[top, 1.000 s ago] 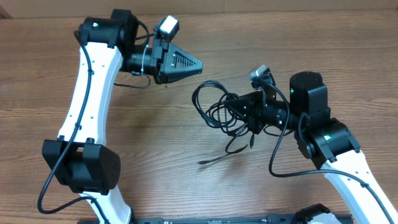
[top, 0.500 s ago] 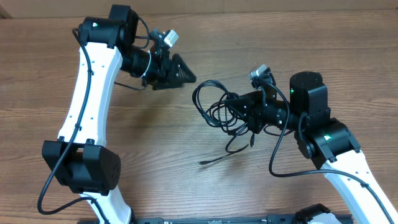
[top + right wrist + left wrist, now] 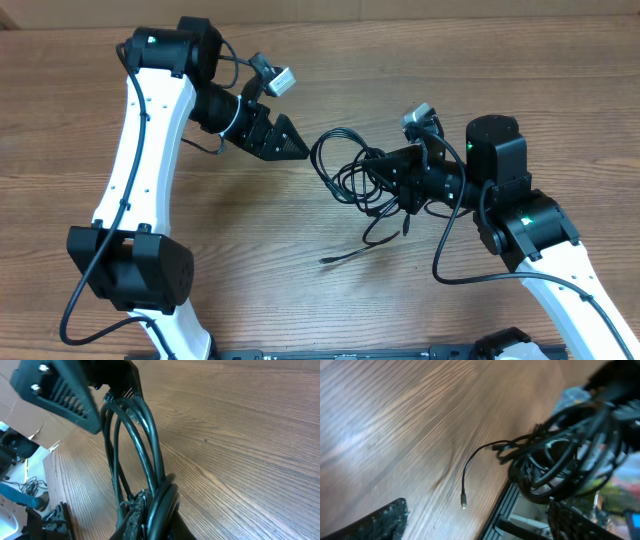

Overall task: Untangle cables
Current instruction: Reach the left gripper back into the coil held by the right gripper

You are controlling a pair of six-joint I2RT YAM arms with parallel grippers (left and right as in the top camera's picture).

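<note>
Left gripper point(image 3: 296, 149) now lower and nearer the cables point(image 3: 340, 165), jaws spread wide, just short of the loops, right gripper point(image 3: 388, 182) jaws clamped on the tangled cables.

Logged two arms (left arm point(image 3: 140, 160), right arm point(image 3: 545, 235)), two grippers (left gripper point(image 3: 292, 148), right gripper point(image 3: 378, 172)), one table point(image 3: 480, 60), and one tangled bunch of cables point(image 3: 352, 183); single strands were not separable.

We take this for a robotics lab: a left arm point(image 3: 150, 130) and a right arm point(image 3: 560, 262) stand at a wooden table point(image 3: 450, 60), with cardboard point(image 3: 35, 427) beyond its edge.
</note>
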